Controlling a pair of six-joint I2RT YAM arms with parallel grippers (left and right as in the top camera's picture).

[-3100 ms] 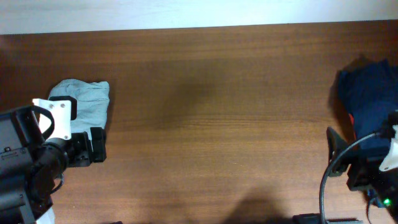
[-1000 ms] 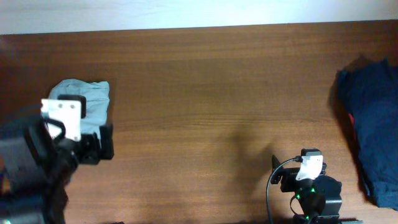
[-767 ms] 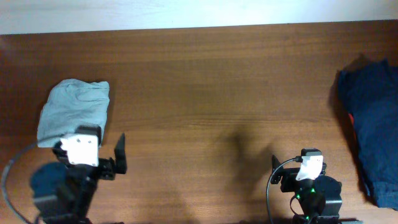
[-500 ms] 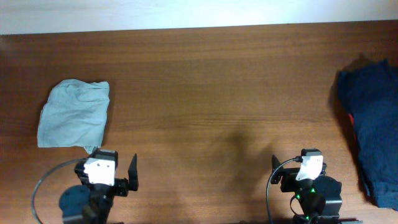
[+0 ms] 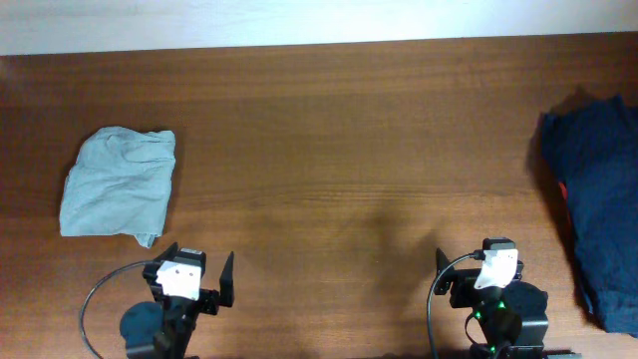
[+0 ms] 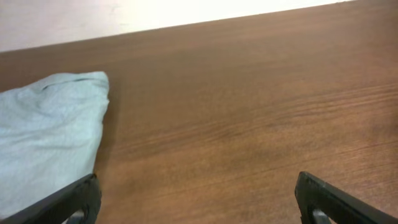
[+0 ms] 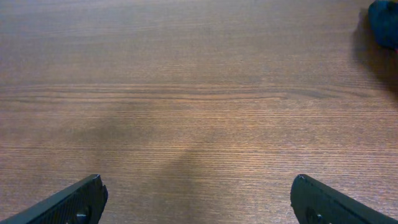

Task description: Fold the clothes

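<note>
At the far left the T-shirt [image 5: 118, 184] lies on the counter [image 5: 349, 130] as a compact pale bundle, roughly squared off, with one lower corner poking out toward the near edge. From overhead it looks folded, though I can't be sure the layers are stacked true and not just bunched.

Just below and right of it, the left fingers [image 6: 71, 202] are spread wide with nothing between them, clear of the cloth. If they go in for another fold, the likely fault is pinching only the top layer. The fabric looks thin and limp, so the bundle would peel open or drag across the wood rather than turn over. That stray corner could also snag and pull the stack askew.

The middle of the counter is bare wood.

Further right, the right fingers [image 7: 81, 196] are equally wide and empty, far from the shirt. A one-armed fold on the left would probably go lopsided.

At the far right lies a dark navy garment [image 5: 593, 199] (not the piece to fold). It is the nearer cloth for the right arm, so grabbing it by mistake is a risk.
</note>
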